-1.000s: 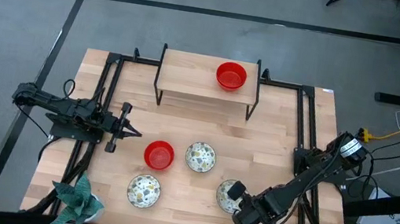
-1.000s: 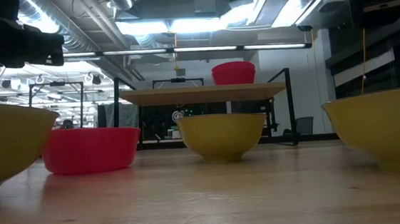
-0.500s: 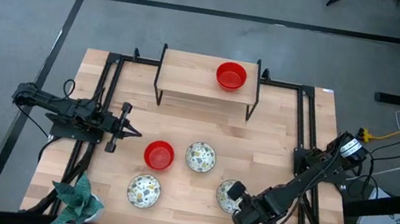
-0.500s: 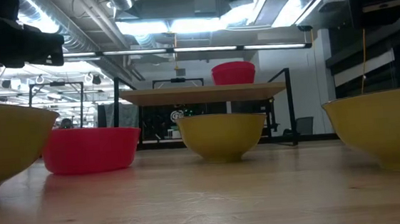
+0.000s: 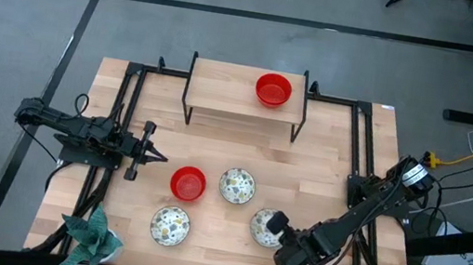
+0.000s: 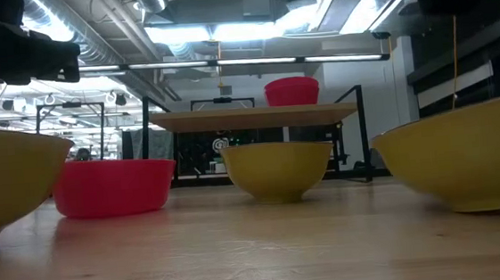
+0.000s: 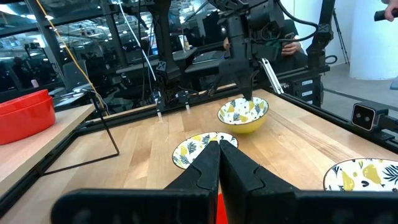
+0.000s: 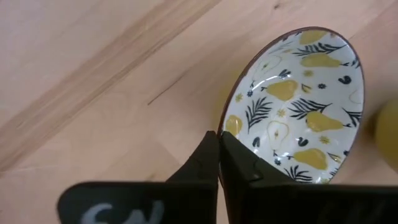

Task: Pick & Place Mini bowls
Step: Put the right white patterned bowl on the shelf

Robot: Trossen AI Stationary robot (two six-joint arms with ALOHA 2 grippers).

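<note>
A wooden table (image 5: 327, 155) carries a raised shelf (image 5: 224, 93) with one red bowl (image 5: 273, 89) upright on it. Four bowls sit in front. The right gripper (image 5: 281, 243) pinches the tilted patterned bowl (image 5: 265, 227) by its rim. The left gripper (image 5: 156, 154) waits, fingers together, beside another red bowl (image 5: 188, 183).

A wooden table (image 5: 327, 155) carries a small raised shelf (image 5: 224, 93) at its far edge, with one red bowl (image 5: 273, 89) on the shelf's right end. On the tabletop, toward the near edge, sit a second red bowl (image 5: 188, 183), three patterned bowls (image 5: 237, 185) (image 5: 171, 225) (image 5: 265, 227), and a teal leafy object (image 5: 92, 234) at the near left corner.
</note>
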